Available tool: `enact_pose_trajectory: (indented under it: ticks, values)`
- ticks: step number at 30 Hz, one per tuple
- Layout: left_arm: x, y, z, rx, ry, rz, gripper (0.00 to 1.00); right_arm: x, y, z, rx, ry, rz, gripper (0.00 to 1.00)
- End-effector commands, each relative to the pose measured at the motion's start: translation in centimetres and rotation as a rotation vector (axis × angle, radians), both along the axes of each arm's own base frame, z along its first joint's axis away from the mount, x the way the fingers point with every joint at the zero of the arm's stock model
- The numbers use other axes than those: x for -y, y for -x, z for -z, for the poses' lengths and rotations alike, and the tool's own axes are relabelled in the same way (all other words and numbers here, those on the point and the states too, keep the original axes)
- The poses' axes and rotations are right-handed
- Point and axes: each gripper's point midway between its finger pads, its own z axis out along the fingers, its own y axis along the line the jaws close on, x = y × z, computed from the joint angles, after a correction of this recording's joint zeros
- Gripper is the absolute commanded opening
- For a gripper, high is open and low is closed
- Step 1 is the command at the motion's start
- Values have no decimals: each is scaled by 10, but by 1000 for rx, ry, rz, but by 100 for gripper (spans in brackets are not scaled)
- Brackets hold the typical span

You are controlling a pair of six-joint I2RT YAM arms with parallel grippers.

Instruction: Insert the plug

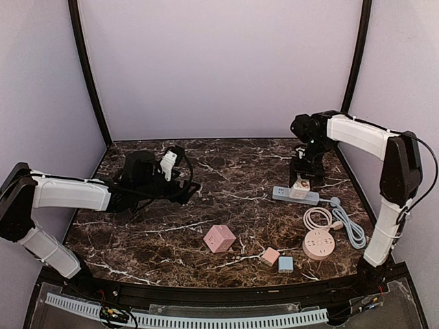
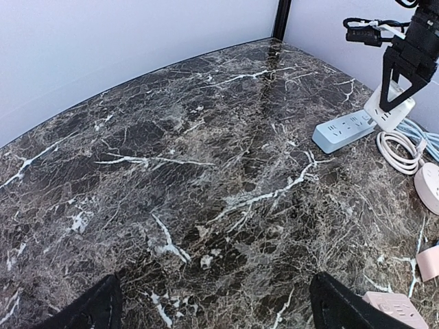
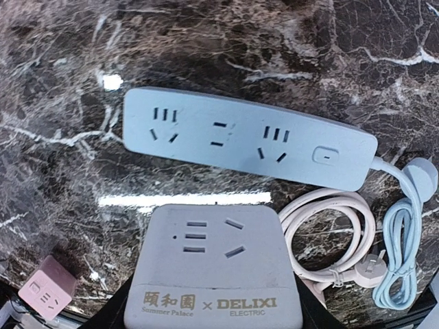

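Right end effector [image 1: 300, 181] holds the white plug block [image 3: 212, 277] over the power strip [image 3: 247, 140].

Its jaws stand partly closed, clamped on the block's sides. The block shows DELIXI lettering and socket slots on the face toward the wrist camera. It hangs slightly tilted at the right rear of the bench [image 1: 171, 233], above the pale blue strip, which lies flat with its sockets up. Whether block and strip touch cannot be told. The left end effector [image 2: 216, 314] hovers over bare marble on the left, its fingers [image 2: 89, 308] spread wide with nothing between them. Near the front edge sit a pink cube socket [image 1: 219, 238], a small pink adapter [image 1: 270, 256] and a small blue adapter [image 1: 285, 264]. A round pink socket [image 1: 318, 244] with a coiled white cord [image 1: 315, 218] lies just beside the strip's blue cable [image 1: 353, 229].
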Motion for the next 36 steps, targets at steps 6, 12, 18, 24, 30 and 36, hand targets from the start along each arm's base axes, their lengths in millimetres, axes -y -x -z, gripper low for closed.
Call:
enact_pose_trajectory:
  ticks: [6,12,18,24,30,36]
  values:
    - [-1,5,4,-8,-2,13,95,23,-23,18,-27,71,72,0]
    - [-2,4,7,-9,-12,10,95,37,-31,22,-35,86,114,0]
    - [-1,3,10,-11,-15,10,95,47,-40,20,-16,101,141,0]
    - [-2,3,14,-18,-24,9,95,45,-42,30,-34,93,142,0]
    - [-2,3,14,-16,-24,8,95,36,-39,31,-48,40,137,0]
    - [-3,4,15,-17,-26,8,95,33,-39,28,-41,21,140,0]
